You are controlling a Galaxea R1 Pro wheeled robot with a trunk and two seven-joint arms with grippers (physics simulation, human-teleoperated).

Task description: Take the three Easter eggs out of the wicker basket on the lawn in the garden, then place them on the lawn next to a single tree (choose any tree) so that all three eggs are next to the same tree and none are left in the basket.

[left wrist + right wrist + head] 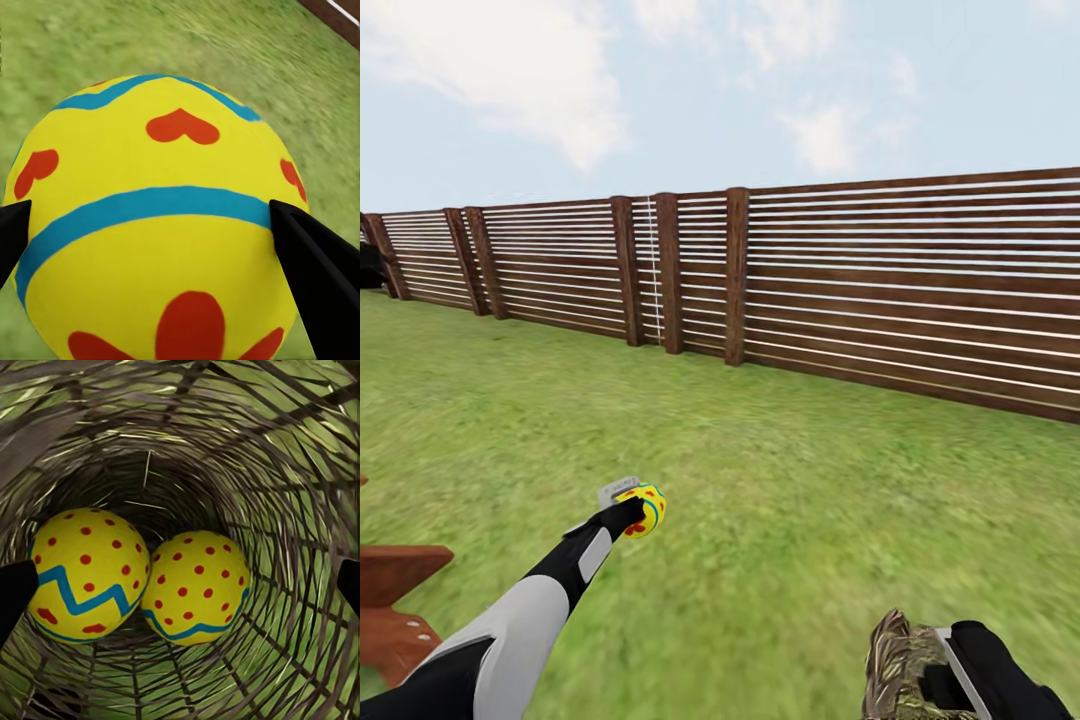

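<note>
Easter eggs: one egg (161, 217) sits clamped between the left gripper (632, 508) fingers (319, 277) at its widest girth, held out over the lawn (780, 500). Two more (86, 574) (196, 587) lie touching at the bottom of the wicker basket (300, 510). The right gripper (180, 585) is spread wide, holding nothing, aimed into the basket mouth. The shells look rigid, smooth and probably slippery; grip across the middle. No writing or brand is legible.
</note>
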